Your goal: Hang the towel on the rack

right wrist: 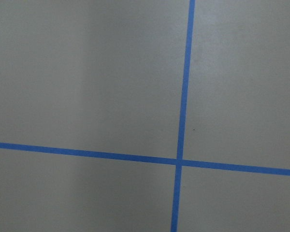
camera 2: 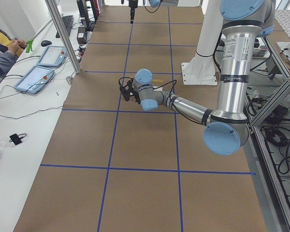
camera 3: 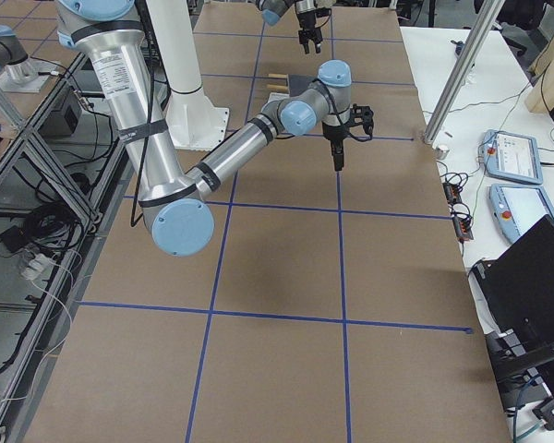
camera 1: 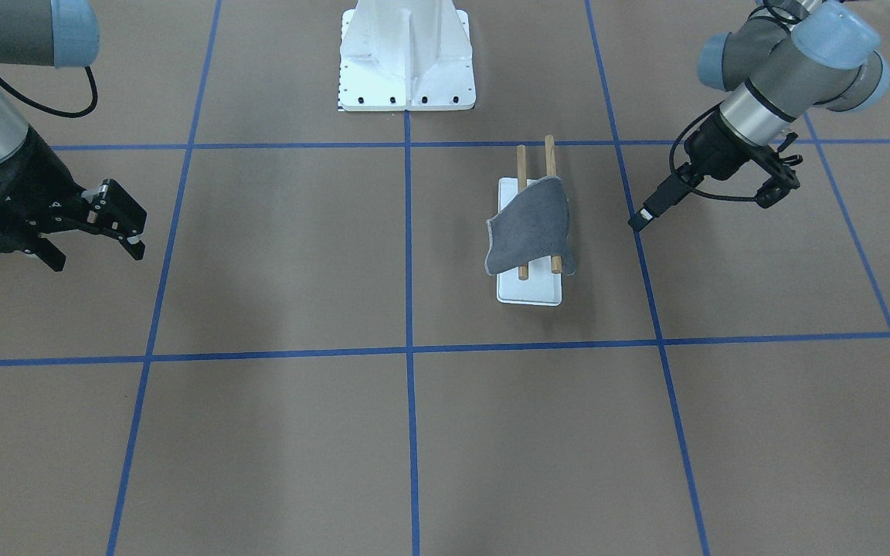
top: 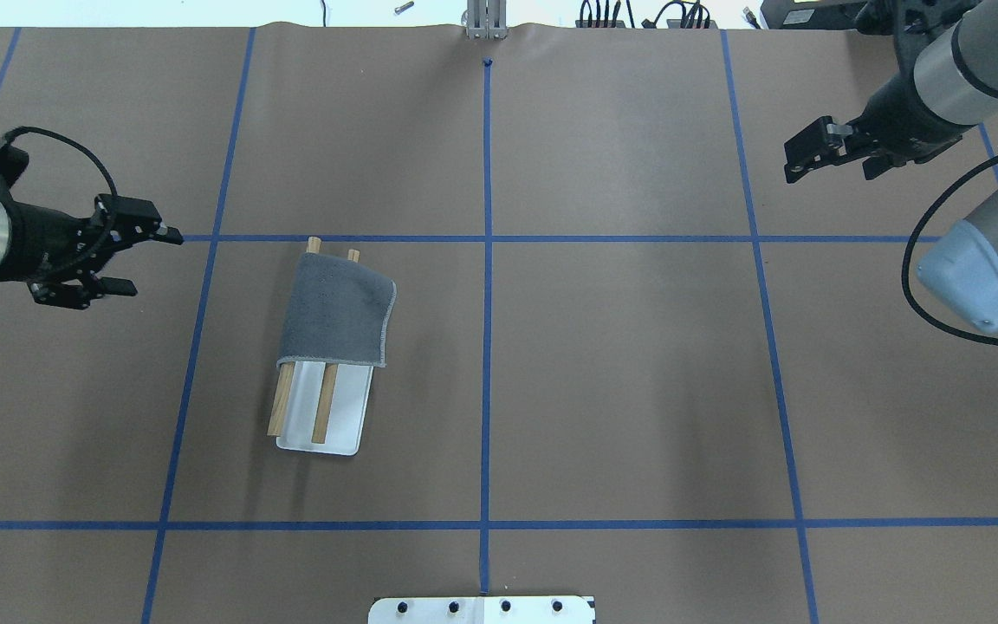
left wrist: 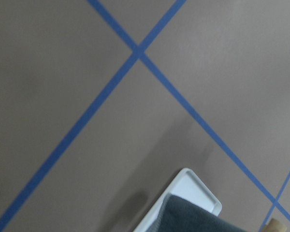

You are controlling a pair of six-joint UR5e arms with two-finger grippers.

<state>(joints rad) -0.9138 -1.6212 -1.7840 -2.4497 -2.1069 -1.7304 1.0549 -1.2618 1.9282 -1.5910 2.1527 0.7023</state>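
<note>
The dark grey towel [top: 339, 312] is draped over the far half of the rack [top: 347, 420]. It lies across both wooden dowels, and one edge hangs down the side. In the front-facing view the towel [camera 1: 530, 224] covers the middle of the rack [camera 1: 530, 292], with dowel ends showing at both ends. My left gripper [top: 152, 260] is open and empty, off to the side of the rack and apart from it; it also shows in the front-facing view [camera 1: 789, 179]. My right gripper [top: 828, 169] is open and empty, far away across the table; it also shows in the front-facing view [camera 1: 101, 251]. The left wrist view shows a corner of the rack base [left wrist: 193, 186] and of the towel [left wrist: 198, 217].
The white bolted robot pedestal [camera 1: 406, 54] stands at the robot's edge of the table. Blue tape lines [top: 486, 260] grid the brown table top. The side views show a white bench with tablets [camera 2: 38, 75] beyond the far edge.
</note>
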